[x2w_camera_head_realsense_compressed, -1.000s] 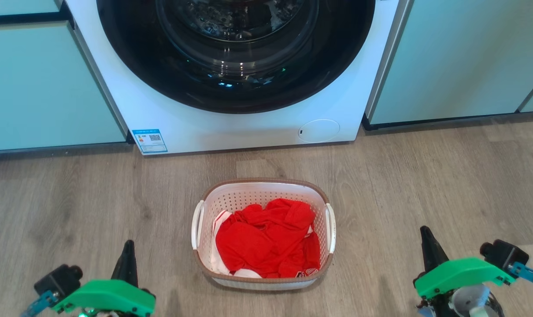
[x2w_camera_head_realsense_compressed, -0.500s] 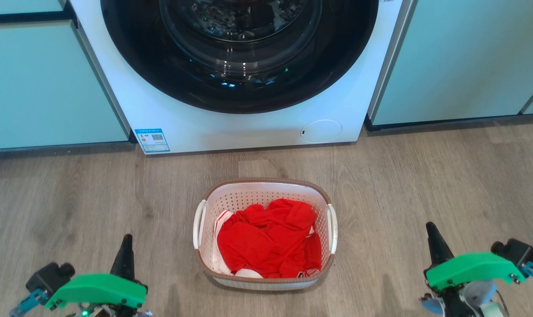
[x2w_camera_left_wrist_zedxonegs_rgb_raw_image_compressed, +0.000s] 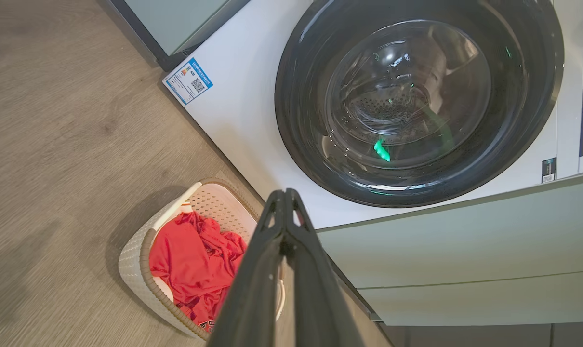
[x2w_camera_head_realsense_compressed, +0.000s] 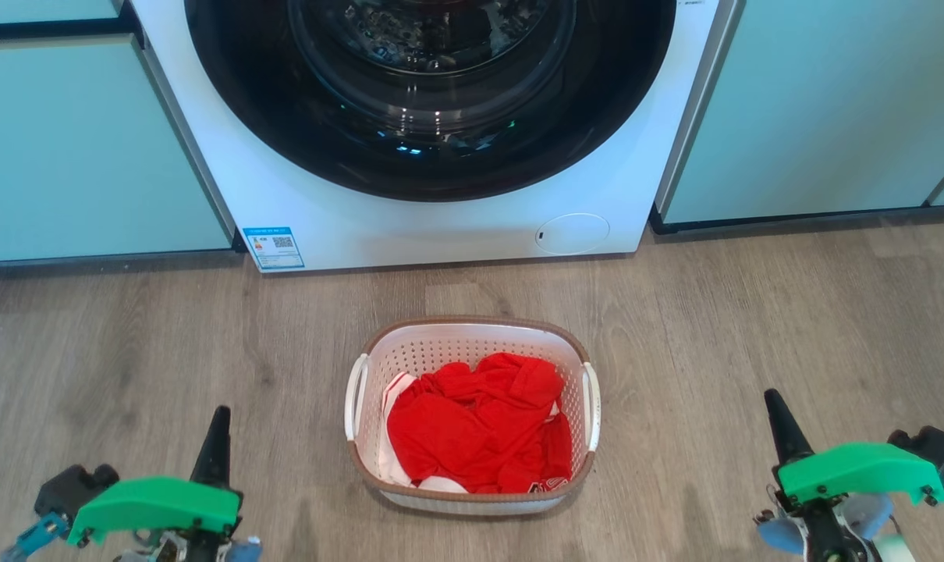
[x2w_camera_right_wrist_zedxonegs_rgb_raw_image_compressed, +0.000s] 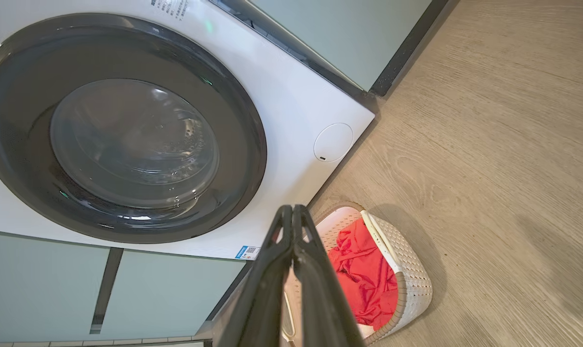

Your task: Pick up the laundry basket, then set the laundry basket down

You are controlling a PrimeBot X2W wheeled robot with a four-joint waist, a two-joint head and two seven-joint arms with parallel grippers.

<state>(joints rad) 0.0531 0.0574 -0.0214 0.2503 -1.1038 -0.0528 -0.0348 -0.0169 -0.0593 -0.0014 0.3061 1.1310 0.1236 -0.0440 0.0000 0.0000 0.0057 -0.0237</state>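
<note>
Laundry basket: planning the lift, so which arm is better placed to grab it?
Left, marginally: the left claw sits nearer the laundry basket than the right claw does; both are shut and clear of it.

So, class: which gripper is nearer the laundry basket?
Left, slightly. The left gripper sits left of the laundry basket; the right gripper is farther off on its right. Neither touches it.

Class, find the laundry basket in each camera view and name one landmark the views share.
Head view: laundry basket at lower centre, before the washing machine.
Left wrist view: laundry basket lower left, partly behind the left claw.
Right wrist view: laundry basket bottom, right of centre, partly behind the right claw.
Shared landmark: the washing machine's round door.
</note>
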